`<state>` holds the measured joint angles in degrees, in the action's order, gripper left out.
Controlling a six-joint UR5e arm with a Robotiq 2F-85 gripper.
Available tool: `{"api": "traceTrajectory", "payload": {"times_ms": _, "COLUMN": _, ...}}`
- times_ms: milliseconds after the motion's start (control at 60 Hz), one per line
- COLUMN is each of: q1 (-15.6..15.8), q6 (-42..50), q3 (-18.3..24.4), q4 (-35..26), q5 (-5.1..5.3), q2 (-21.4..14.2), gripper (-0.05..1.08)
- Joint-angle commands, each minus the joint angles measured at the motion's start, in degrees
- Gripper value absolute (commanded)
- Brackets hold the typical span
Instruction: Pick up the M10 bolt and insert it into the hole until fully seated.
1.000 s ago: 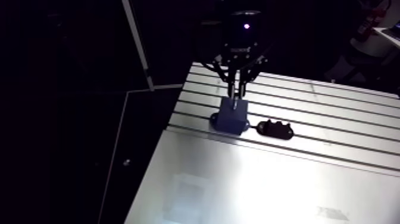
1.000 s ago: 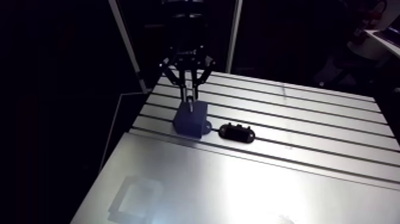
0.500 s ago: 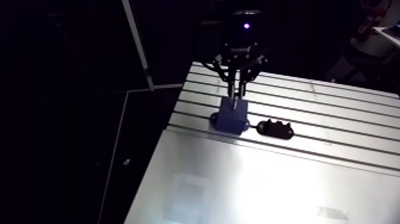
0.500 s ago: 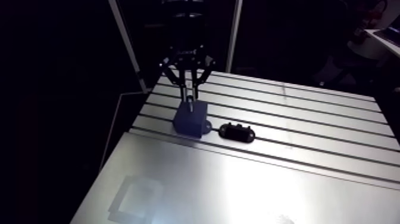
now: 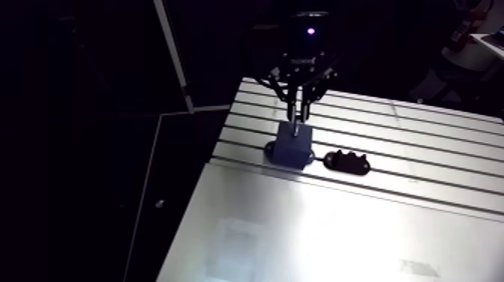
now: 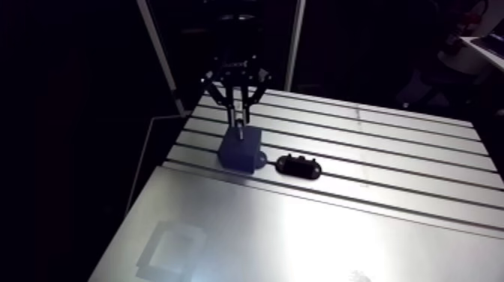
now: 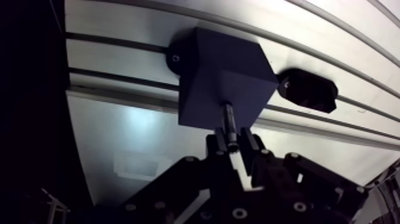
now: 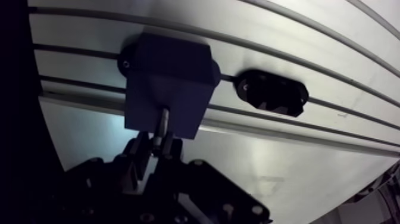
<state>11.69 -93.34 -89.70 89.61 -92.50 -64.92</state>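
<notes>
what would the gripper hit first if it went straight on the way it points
The blue block below the gripper; the bolt it grips leads, its tip seemingly at the block's top.

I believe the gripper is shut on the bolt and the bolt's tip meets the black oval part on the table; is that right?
Not quite. The bolt has its tip at the blue block, not at the black oval part, which lies apart beside the block. The wrist view shows this. The gripper is indeed shut on the bolt.
</notes>
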Motion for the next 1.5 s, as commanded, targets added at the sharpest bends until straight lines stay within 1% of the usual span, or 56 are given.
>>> {"api": "traceTrajectory", "payload": {"times_ms": 17, "q1": 0.07, "q6": -0.04, "q3": 0.09, "q4": 0.0, "q5": 0.0, "q2": 0.02, "gripper": 1.08}}
{"api": "traceTrajectory", "payload": {"times_ms": 900, "q1": 0.0, "q6": -0.04, "q3": -0.35, "q4": 0.79, "q5": -0.09, "q2": 0.89, "gripper": 1.08}}
{"api": "traceTrajectory", "payload": {"times_ms": 1400, "q1": 0.0, "q6": 0.22, "q3": -1.3, "q4": 0.79, "q5": -0.09, "q2": 1.5, "gripper": 1.08}}
{"api": "traceTrajectory", "payload": {"times_ms": 1467, "q1": 0.0, "q6": 0.22, "q3": -1.47, "q4": 0.79, "q5": -0.09, "q2": 1.42, "gripper": 1.07}}
{"api": "traceTrajectory", "payload": {"times_ms": 1483, "q1": 0.0, "q6": 0.3, "q3": -1.49, "q4": 0.79, "q5": -0.09, "q2": 1.42, "gripper": 1.04}}
{"api": "traceTrajectory", "payload": {"times_ms": 1500, "q1": 0.0, "q6": 0.3, "q3": -1.49, "q4": 0.79, "q5": -0.09, "q2": 1.42, "gripper": 1.04}}
